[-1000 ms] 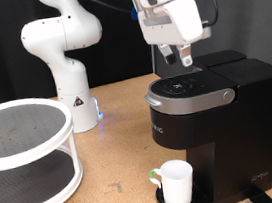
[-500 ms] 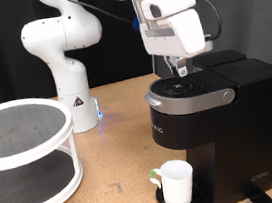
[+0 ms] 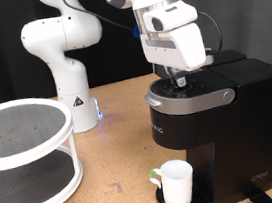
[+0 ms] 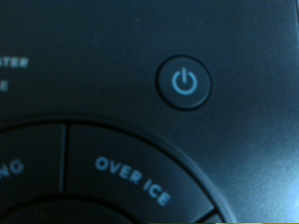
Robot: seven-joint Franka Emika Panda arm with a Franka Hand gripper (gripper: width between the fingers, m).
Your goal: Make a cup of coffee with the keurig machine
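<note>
The black keurig machine [image 3: 214, 116] stands at the exterior view's right with its lid down. The white cup [image 3: 176, 182] sits on its round drip tray under the spout. My gripper [image 3: 177, 80] hangs straight down over the machine's top button panel, its fingertips at or just above the panel. The wrist view is filled by that panel: a round power button with a blue-lit symbol [image 4: 184, 83] and an "OVER ICE" button [image 4: 131, 179]. No fingers show in the wrist view. Nothing shows between the fingers.
A white two-tier round rack [image 3: 22, 157] stands at the exterior view's left. The arm's white base [image 3: 66, 60] stands behind it on the wooden table [image 3: 116, 180]. A black cable runs from the machine at the lower right.
The gripper has come down and moved slightly left, from above the machine's top to its button panel. The cup and machine have not moved.
</note>
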